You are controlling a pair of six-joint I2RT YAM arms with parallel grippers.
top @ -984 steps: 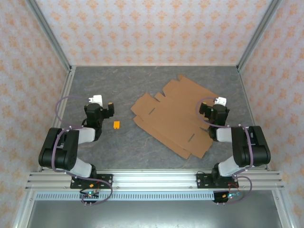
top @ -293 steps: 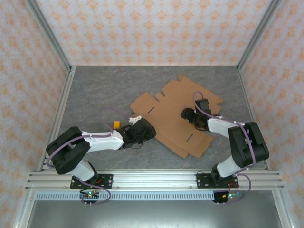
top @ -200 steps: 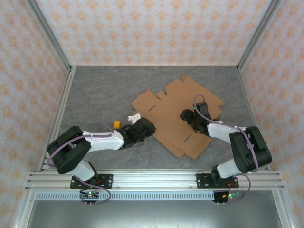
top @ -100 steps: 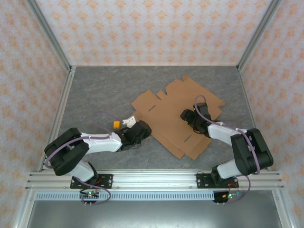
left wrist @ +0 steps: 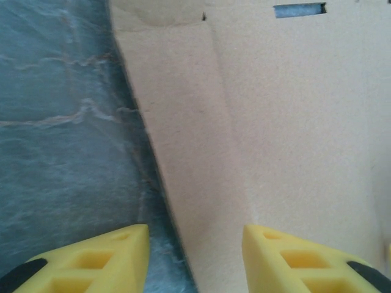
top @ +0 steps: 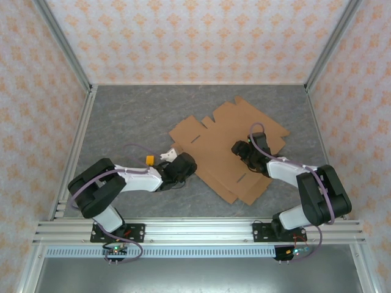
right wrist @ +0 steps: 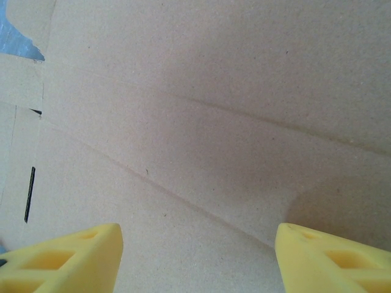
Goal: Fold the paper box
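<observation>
Two end effectors: the left end effector (left wrist: pixel 195 247) is spread open astride the paper box's (top: pixel 214 143) left edge; the right end effector (right wrist: pixel 198 250) is held wide open over a middle panel.
Location: the paper box is laid flat on the surface (top: pixel 122 116), centre-right.
Handling: it is judged light, thin and prone to sliding.
Hold: a free flap edge is best pinched.

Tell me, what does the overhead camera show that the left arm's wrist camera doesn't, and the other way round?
Overhead view: the whole flat paper box with all its flaps, both arms, the right gripper over the sheet's middle, a small orange piece and the patterned walls.

Left wrist view: close detail, with the left gripper open, one yellow finger over the cardboard and one over the table, plus a fold crease and a slit.

Both: brown cardboard, grey table, and the left gripper at the sheet's edge.
</observation>
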